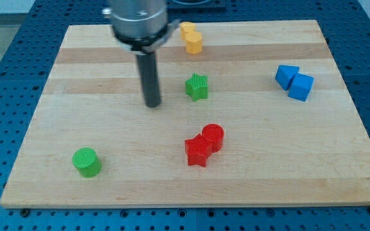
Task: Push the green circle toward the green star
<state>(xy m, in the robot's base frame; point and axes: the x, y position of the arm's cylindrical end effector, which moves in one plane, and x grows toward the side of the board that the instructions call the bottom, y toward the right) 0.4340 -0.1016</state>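
The green circle (86,162), a short cylinder, sits near the view's bottom left of the wooden board (108,64). The green star (197,86) stands upper middle, well up and to the right of the circle. My tip (153,104) is the lower end of the dark rod, resting on the board just left of the green star and far above and right of the green circle. It touches no block.
A red star (198,153) and a red circle (213,136) touch each other below the green star. Two yellow blocks (191,37) sit at the view's top middle. Two blue blocks (294,81) sit at the view's right.
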